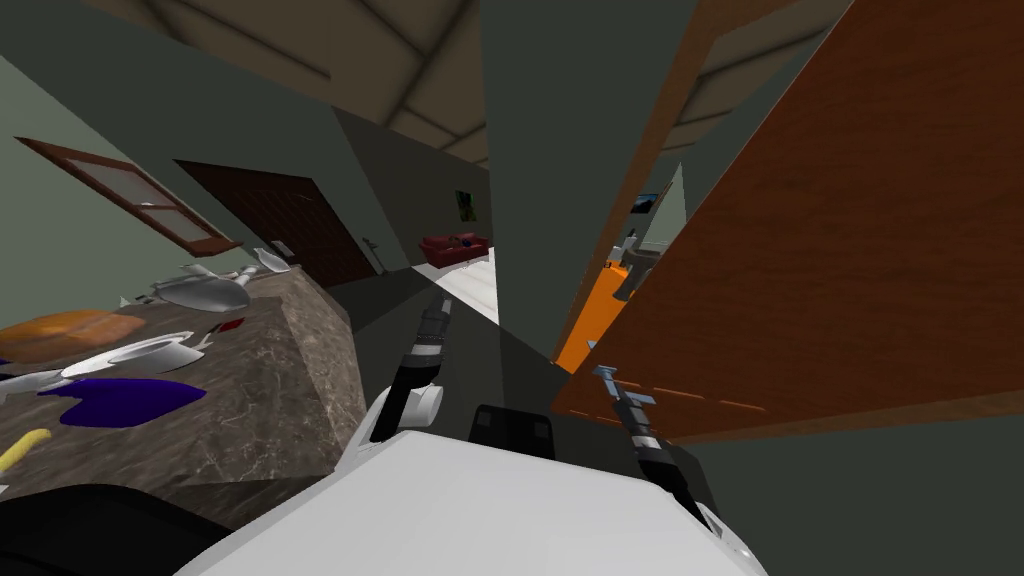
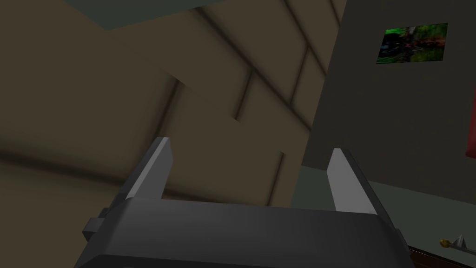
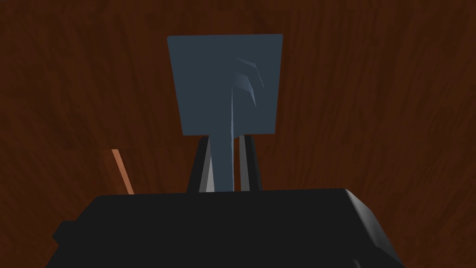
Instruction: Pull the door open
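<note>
A brown wooden door (image 1: 840, 250) stands partly swung toward me on my right, with a gap at its frame showing an orange floor beyond. Its blue-grey handle (image 1: 606, 375) sits near the door's free edge. My right gripper (image 1: 618, 392) reaches up to it. In the right wrist view the gripper (image 3: 226, 158) is shut on the handle's lever (image 3: 226, 153), which sticks out from a square blue-grey plate (image 3: 225, 83) on the door (image 3: 372, 116). My left gripper (image 2: 248, 167) is open and holds nothing; its arm (image 1: 425, 350) points forward in the middle.
A marble-topped counter (image 1: 290, 370) with plates, bowls and other items stands close on my left. A dark wall end (image 1: 540, 200) rises just left of the doorway. A hallway with a red sofa (image 1: 453, 247) runs ahead.
</note>
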